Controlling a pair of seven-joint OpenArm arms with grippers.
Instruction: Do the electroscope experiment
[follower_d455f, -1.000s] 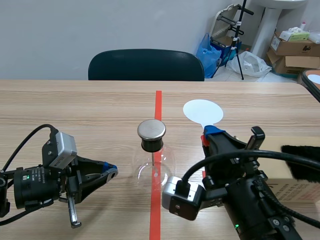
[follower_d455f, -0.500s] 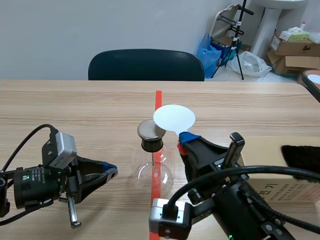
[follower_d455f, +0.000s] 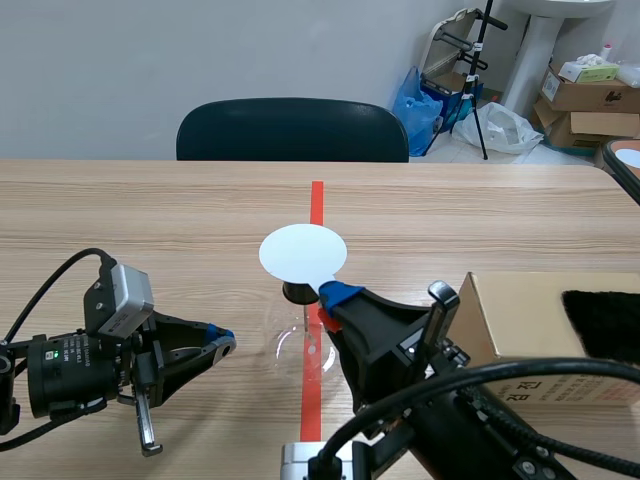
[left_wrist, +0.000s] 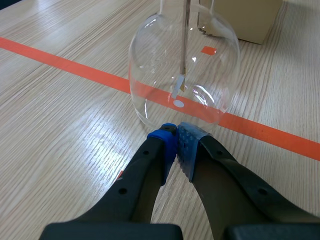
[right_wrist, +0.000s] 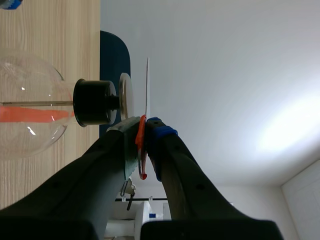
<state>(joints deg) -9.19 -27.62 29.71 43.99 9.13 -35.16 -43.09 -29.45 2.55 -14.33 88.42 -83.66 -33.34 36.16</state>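
Low in the centre, the right gripper (follower_d455f: 335, 294) is clenched on the red handle of a white disc (follower_d455f: 303, 252). The disc hangs at mid-frame, close above the cap of the glass electroscope flask (follower_d455f: 296, 348). At lower left, the left gripper (follower_d455f: 224, 340) is closed on nothing, just beside the flask.

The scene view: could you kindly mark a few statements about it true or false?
1. The right tool is shut on the white disc. True.
2. The left tool is open around the flask. False: it is shut on nothing, beside the flask.
3. A cardboard box sits right of the flask. True.
4. The white disc lies on that box. False: it is held above the flask's metal cap.
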